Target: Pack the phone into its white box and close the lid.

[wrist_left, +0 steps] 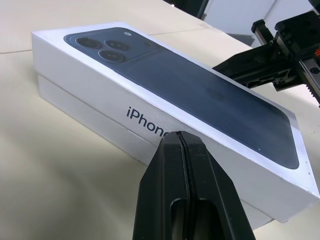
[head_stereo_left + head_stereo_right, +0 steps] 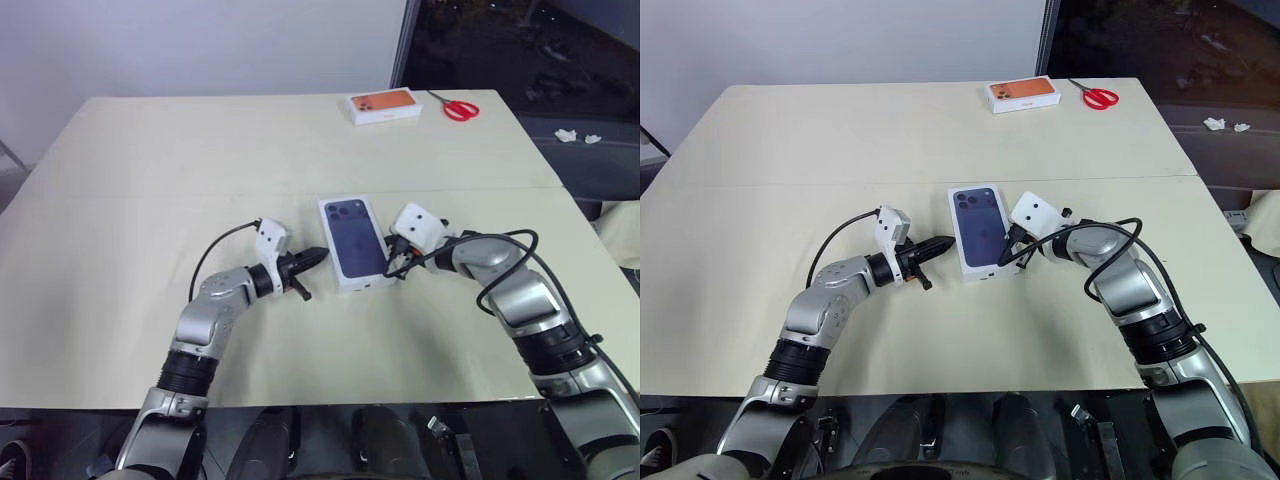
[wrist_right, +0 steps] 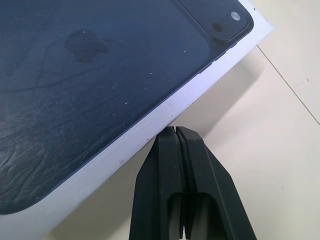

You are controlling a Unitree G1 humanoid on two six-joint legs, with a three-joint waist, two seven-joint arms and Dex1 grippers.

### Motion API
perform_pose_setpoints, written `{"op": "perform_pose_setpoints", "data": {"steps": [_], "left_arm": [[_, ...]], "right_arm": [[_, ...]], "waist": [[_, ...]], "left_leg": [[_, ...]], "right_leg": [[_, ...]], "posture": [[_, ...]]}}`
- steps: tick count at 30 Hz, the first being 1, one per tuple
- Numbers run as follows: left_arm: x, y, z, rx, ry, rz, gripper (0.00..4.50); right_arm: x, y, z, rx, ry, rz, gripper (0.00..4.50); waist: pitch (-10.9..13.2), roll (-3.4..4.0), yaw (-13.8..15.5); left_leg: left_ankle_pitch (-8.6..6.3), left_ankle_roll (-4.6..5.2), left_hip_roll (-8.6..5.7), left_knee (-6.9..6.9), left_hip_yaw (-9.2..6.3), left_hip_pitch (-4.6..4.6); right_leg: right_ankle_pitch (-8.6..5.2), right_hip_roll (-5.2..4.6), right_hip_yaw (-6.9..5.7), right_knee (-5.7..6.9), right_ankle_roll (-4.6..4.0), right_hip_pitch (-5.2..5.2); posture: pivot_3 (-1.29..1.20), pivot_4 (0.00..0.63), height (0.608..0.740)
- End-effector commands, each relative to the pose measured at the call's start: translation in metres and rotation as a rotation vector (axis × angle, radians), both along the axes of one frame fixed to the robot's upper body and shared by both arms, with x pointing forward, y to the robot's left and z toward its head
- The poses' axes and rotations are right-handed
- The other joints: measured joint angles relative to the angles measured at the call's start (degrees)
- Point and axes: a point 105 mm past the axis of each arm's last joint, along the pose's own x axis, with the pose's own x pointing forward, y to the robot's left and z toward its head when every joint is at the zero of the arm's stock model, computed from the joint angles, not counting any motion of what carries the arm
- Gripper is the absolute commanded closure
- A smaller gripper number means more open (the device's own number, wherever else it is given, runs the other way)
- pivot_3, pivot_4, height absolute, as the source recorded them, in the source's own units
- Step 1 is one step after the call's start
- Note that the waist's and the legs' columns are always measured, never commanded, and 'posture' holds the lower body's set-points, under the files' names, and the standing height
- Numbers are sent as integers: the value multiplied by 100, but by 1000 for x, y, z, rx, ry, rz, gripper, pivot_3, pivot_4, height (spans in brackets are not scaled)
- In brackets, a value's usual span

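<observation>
The lid (image 2: 354, 240) sits on the white box (image 1: 95, 117) mid-table, with a gap showing, so it may not be fully down. Your left gripper (image 2: 318, 258) at 9 o'clock and right gripper (image 2: 393, 262) at 3 o'clock are both clenched, empty. Push unevenly and it tips. 1 orange-printed box (image 2: 383, 105) and 1 red scissors (image 2: 455, 106) at 1 o'clock

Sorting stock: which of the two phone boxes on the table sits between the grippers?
The white box with the dark blue phone printed on its lid, flanked by both grippers. The white box with the orange phone picture lies at the far edge, beside red scissors.
</observation>
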Motion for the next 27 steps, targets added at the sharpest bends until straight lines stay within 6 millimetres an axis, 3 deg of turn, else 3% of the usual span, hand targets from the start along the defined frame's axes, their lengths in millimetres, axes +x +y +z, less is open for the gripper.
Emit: {"op": "perform_pose_setpoints", "data": {"steps": [1, 13, 27], "left_arm": [[-1, -6, 9, -8, -32, -28, 4500], [-1, -1, 8, -4, -25, -6, 4500], [1, -4, 7, -1, -9, -16, 4500]], "right_arm": [[0, 5, 15, 21, -56, 20, 4449], [0, 12, 12, 20, -48, 36, 4449], [2, 2, 7, -14, -41, 5, 4449]], "waist": [[0, 0, 1], [0, 0, -1], [0, 0, -2]], "left_leg": [[0, 0, 0, 0, 0, 0], [4, -7, 0, 0, 0, 0], [7, -12, 0, 0, 0, 0]], "right_leg": [[0, 0, 0, 0, 0, 0], [0, 1, 0, 1, 0, -1], [0, 1, 0, 2, 0, -1]], "posture": [[0, 150, 740], [0, 150, 740], [0, 150, 740]]}}
